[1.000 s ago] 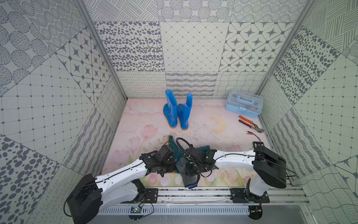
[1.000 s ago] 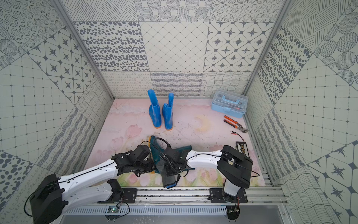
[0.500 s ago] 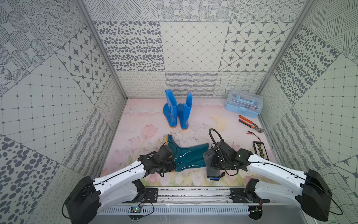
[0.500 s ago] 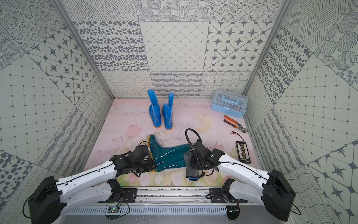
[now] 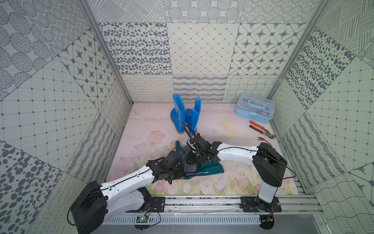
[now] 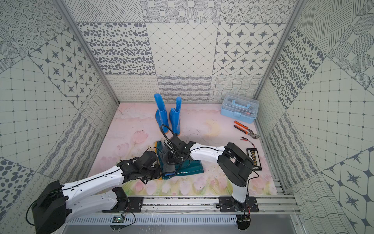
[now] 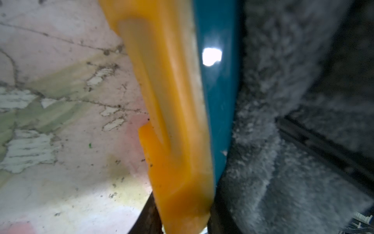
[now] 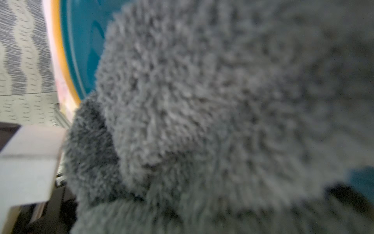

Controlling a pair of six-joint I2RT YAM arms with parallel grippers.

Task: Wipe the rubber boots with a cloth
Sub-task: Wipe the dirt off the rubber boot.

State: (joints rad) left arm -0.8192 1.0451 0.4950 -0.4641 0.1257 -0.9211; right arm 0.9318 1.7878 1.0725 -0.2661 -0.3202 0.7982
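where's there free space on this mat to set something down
Bare mat lies between the left wall and the blue boots, and between those boots and the toolbox. The front strip between the arm bases is open too. Crowded: the centre, where the teal boot, cloth and both arms meet, and the right edge by the pliers.
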